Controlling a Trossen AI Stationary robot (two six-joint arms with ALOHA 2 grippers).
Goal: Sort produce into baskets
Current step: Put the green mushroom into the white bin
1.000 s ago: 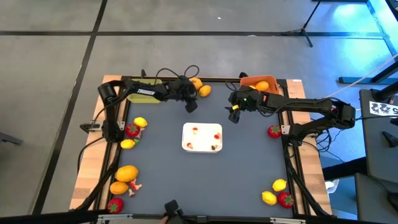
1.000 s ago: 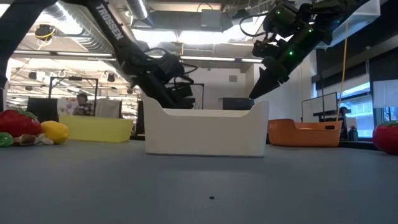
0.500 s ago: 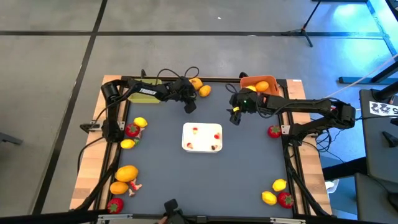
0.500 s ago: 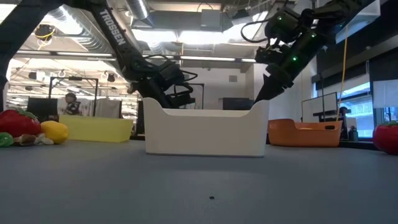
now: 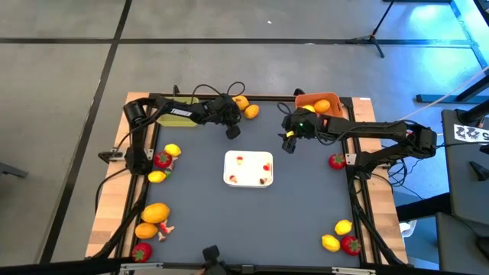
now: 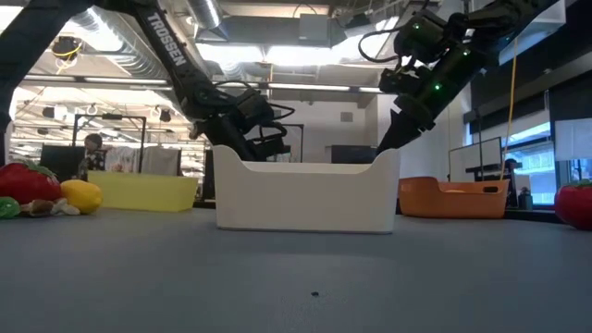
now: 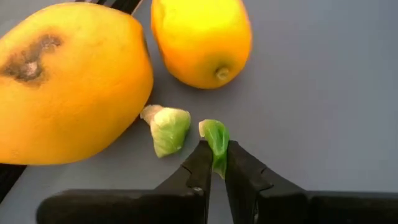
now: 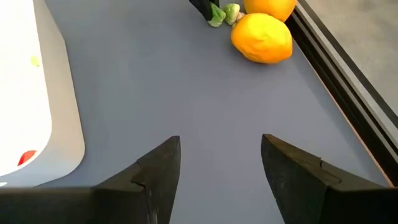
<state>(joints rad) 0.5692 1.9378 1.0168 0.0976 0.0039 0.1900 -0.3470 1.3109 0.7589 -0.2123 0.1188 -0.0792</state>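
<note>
Two orange-yellow fruits lie on the dark mat near the table's far edge, with two small green leaf scraps in front of them. My left gripper is beside them, shut on one scrap. My right gripper hangs open over bare mat to the right of the white tray. The orange basket at the far right holds one orange fruit and one yellow fruit. The yellow-green basket stands at the far left, partly under my left arm. My left gripper pinches the right-hand green scrap between its two fingertips. The fingers slant down toward it from the table's left side. The scrap sticks out past the tips, toward the fruits; whether it still rests on the mat I cannot tell.
More produce lies at the left edge, the near left corner, the right edge and the near right corner. The tray holds tiny red scraps. Open mat lies around and in front of the tray.
</note>
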